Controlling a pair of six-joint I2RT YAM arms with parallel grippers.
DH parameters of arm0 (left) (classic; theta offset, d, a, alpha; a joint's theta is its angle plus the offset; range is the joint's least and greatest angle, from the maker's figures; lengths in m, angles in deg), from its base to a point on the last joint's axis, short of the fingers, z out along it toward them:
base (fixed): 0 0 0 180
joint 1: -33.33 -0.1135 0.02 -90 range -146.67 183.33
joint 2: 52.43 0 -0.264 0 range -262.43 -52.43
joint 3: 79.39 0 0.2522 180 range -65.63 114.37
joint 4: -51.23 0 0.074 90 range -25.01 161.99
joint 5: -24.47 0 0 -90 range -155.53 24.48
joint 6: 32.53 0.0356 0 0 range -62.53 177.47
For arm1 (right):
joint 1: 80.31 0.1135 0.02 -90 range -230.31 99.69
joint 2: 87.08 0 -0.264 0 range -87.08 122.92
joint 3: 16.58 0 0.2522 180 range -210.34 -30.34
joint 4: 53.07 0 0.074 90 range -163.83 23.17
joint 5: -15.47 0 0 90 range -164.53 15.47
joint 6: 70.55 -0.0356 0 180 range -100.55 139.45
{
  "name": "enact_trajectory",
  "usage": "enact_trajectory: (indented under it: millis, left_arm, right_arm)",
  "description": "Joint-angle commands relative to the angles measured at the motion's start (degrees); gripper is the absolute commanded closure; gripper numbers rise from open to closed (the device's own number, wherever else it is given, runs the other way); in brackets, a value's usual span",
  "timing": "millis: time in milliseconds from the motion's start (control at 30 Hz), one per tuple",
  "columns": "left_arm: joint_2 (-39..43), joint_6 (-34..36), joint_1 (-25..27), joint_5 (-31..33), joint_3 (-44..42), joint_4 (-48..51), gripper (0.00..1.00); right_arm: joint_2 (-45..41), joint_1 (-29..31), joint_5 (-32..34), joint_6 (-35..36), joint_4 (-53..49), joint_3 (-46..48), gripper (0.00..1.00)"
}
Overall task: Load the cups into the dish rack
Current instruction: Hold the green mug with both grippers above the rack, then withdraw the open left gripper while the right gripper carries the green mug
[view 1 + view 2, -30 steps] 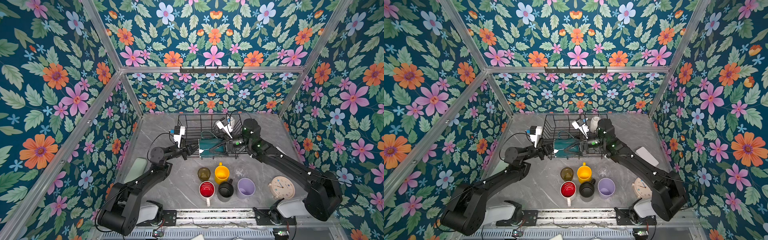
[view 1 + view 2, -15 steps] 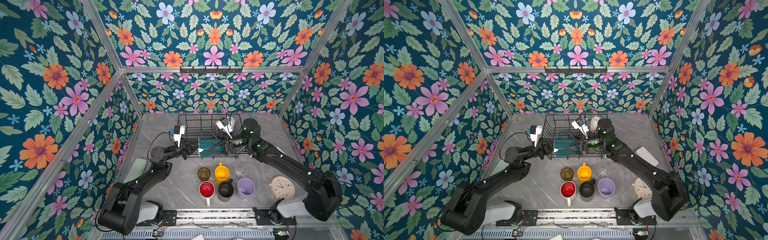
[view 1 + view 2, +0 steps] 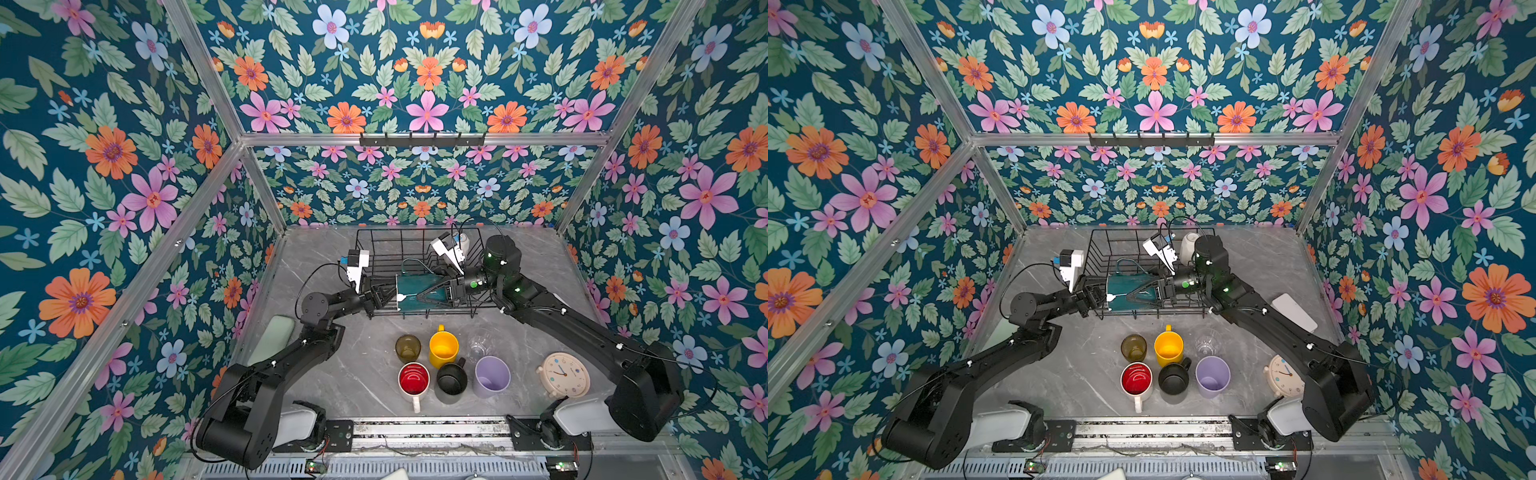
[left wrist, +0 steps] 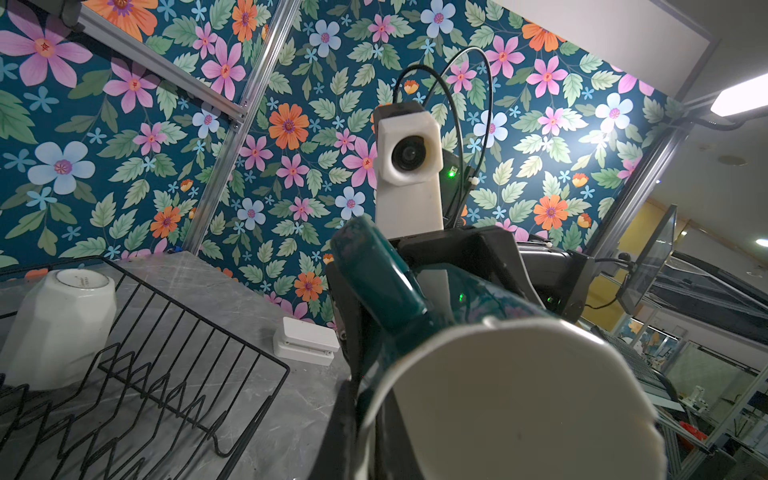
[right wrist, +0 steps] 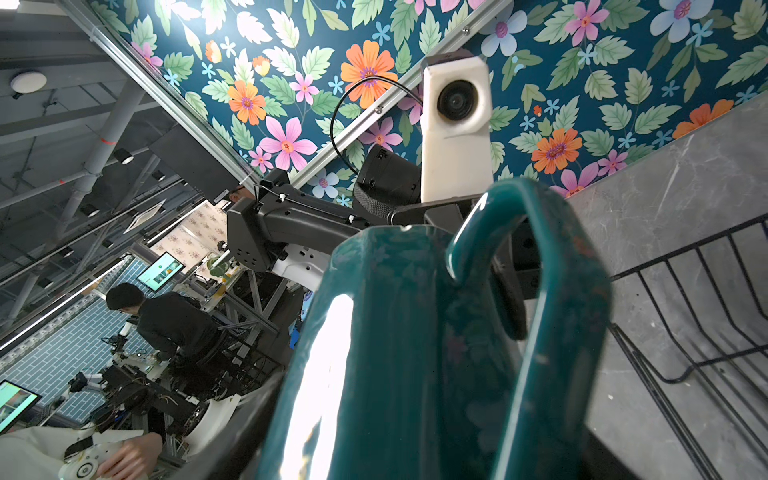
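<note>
I am holding the teal mug sideways just above the dish rack, my left gripper pinched shut on its rim. My right gripper is straddling the body from the opposite end; I cannot tell if it is gripping, so it should be squeezing firmly before the left lets go

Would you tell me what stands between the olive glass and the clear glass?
The yellow mug stands between the olive glass and the clear glass, as both top views show.

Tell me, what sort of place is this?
Probably a robotics lab cell staged as a kitchen counter: floral panels on aluminium framing, a dish rack on a marble-look tabletop, monitors and a person outside.
</note>
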Motion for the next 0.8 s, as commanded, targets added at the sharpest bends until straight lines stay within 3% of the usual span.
enact_trajectory:
  millis: [0,233,400,567,767]
  left_arm:
    - [0.1,0.6,0.3,-0.1,0.8,-3.3,1.0]
    - [0.3,0.8,0.1,0.0,0.7,-2.9,0.69]
    - [1.4,2.9,-0.2,1.8,-0.5,-1.6,0.37]
    - [3.6,6.3,-0.3,3.7,-1.3,2.8,0.19]
    - [8.6,14.4,-0.7,9.3,-2.1,14.8,0.07]
  right_arm:
    - [-0.2,0.9,4.8,-2.1,-3.1,-0.2,1.0]
    - [-1.7,0.5,6.1,-1.5,-7.8,-2.4,1.0]
    - [-2.6,-0.4,6.3,-2.8,-8.7,-3.1,1.0]
    - [-4.3,-2.2,7.7,-2.6,-13.1,-4.7,1.0]
    - [-6.4,-7.0,11.6,-0.8,-23.1,-6.1,1.0]
